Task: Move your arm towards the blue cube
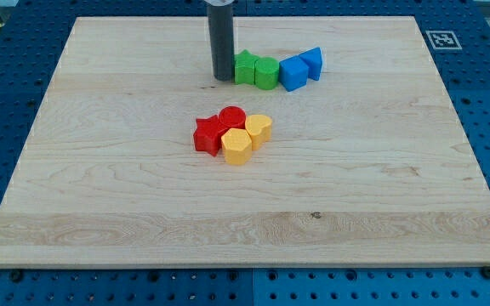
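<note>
Near the frame's top middle, our tip (pixel 223 79), just a bare rod gripping nothing, touches the green block (pixel 244 67), with the blue cube (pixel 293 73) further right.

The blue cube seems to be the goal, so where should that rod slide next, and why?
Probably around the view's bottom of the green blocks, then rightward. My tip sits at the row's left end, touching or nearly touching the greens, and the blue cube lies beyond them; going straight would shove the row.
</note>
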Controlling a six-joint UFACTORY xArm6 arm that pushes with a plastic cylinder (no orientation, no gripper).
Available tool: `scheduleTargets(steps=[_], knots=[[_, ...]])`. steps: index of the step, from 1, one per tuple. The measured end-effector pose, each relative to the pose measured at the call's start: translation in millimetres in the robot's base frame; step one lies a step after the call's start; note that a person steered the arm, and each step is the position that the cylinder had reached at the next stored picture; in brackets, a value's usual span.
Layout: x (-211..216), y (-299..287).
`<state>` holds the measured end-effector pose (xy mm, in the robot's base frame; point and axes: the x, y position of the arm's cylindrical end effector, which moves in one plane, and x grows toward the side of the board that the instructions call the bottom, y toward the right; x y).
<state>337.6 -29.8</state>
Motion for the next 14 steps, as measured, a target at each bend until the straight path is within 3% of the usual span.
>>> scheduleTargets(steps=[2,4,5,7,9,12,13,14], knots=[[-1,3],[-66,-26],[-92,2],[-106,113],[-55,196],[16,204],[49,183],[55,152]])
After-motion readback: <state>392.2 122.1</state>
